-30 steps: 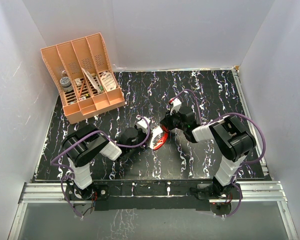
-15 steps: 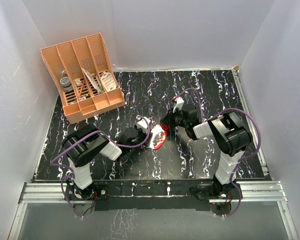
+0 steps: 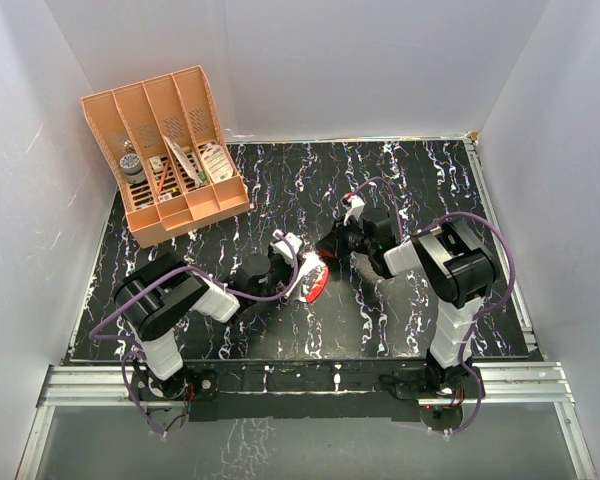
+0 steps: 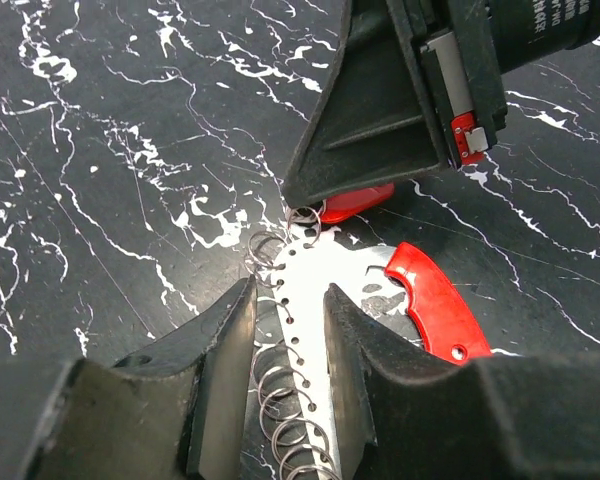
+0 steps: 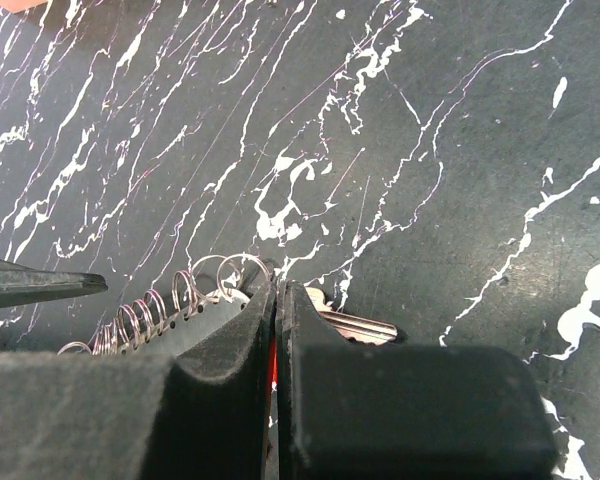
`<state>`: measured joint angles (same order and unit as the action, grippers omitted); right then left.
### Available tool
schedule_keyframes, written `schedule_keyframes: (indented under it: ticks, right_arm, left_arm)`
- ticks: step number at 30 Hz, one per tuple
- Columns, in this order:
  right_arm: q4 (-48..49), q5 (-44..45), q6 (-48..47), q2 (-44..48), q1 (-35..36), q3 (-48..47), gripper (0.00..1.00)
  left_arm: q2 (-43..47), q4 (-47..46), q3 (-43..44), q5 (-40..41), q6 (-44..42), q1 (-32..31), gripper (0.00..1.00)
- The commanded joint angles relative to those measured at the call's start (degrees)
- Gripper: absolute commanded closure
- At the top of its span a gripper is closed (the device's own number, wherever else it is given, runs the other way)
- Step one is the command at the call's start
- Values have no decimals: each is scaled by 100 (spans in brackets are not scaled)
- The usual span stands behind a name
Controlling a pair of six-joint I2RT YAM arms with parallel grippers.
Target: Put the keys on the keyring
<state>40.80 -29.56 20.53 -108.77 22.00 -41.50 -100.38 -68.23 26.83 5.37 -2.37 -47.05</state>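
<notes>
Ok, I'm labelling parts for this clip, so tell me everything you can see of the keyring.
The keyring is a flat pale metal strip with a row of small holes, wire rings threaded along one edge, and a red curved arm opposite. It lies flat on the black marbled table. The left gripper straddles it; whether it pinches is unclear. The right gripper, shut on a key, has its tips at the far end.
</notes>
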Motion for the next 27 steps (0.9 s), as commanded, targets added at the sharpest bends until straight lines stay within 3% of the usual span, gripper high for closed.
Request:
schedule_keyframes:
  ticks: [1,12,27]
  right_arm:
    - [341,-137,125,-59,-23,-210,100]
    - [378,-245,381,-200,-32,-306,100]
    - [482,-296,482,-222,-35,-307,100]
  left_arm:
    - [24,-310,150,-191,-440,-12,67]
    - [-1069,-986,604,216,-1306,-231,67]
    - [-1592,-1068,933,559,-1703,-355,68]
